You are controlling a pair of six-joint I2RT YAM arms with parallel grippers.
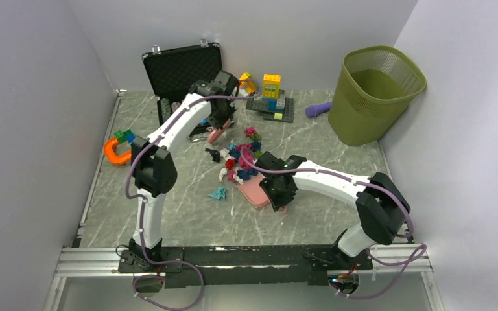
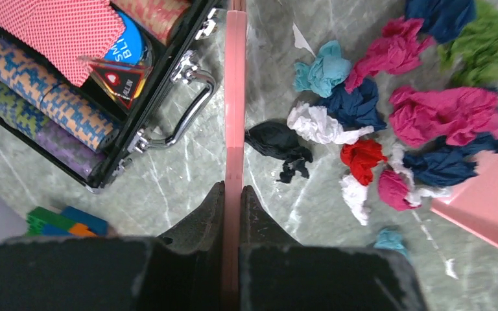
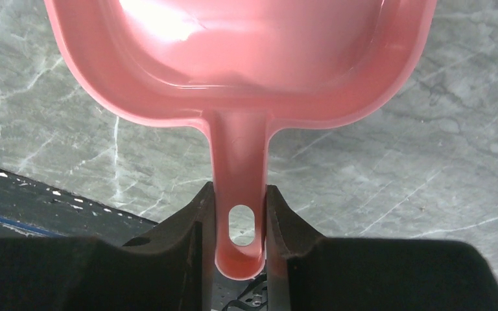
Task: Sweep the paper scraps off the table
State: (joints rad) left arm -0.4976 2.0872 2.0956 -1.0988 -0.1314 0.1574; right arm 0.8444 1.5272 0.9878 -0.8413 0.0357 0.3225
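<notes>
Right tool (image 3: 240, 194) clamping dustpan (image 3: 240, 71), left tool (image 2: 233, 191) clamping pink blade (image 2: 235, 84) (seen edge-on)

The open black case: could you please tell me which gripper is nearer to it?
Left. The left gripper, shut on a pink tool, sits beside the case; the right gripper, holding the pink dustpan, is beyond the paper scraps.

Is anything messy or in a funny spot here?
Yes. Crumpled paper scraps litter the middle of the table, between the left gripper's pink tool and the right gripper's dustpan. One teal scrap lies apart from the pile, so a sweep could miss it.
</notes>
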